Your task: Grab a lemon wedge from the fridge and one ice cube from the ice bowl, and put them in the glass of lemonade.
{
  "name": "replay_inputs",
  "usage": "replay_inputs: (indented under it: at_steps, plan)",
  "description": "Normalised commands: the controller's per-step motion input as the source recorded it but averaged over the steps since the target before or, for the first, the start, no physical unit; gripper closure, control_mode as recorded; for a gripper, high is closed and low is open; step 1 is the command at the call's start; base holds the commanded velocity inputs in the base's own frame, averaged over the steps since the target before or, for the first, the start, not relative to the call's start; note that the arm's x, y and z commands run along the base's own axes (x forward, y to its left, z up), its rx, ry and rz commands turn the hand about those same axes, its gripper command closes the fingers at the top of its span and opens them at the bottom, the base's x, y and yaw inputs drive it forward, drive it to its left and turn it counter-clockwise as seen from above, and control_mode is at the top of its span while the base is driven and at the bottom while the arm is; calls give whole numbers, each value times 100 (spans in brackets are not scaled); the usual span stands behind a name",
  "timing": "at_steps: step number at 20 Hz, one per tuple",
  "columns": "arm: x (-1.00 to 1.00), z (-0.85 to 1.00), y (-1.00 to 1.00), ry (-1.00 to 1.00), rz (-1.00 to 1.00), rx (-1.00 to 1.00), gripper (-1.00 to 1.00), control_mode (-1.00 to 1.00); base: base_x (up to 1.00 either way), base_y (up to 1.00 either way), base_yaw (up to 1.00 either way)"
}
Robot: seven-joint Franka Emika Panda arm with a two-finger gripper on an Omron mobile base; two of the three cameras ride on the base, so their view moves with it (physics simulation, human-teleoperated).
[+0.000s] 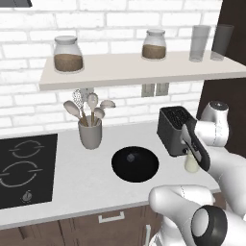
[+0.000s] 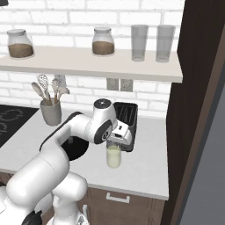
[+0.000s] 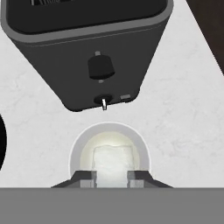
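Because the ice cube must fall into the lemonade, gripper poised straight above the glass, just in front of the toaster. Cube between narrowly parted fingertips, right over the liquid; whether gripped or already slipping free, cannot tell. Black bowl left beside on the counter, within easy reach.

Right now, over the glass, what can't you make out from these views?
- Ice cube: whether the fingertips grip it or it sits in the glass; the hand view's bottom edge cuts it off.
- Lemon wedge: can't tell if it's under the cube, which covers the middle of the liquid.
- Bowl: too dark in the left base view to see any ice; the arm hides most of it in the right base view.
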Motion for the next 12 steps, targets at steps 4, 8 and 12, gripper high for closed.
replay_inputs:
  at_steps: [4,8,12]
  plan:
    - [0,0,0,0,0,0,-100,-100,0,0,0]
    - [0,0,0,0,0,0,-100,-100,0,0,0]
    - [0,7,0,-4,0,1,-100,-100,0,0,0]
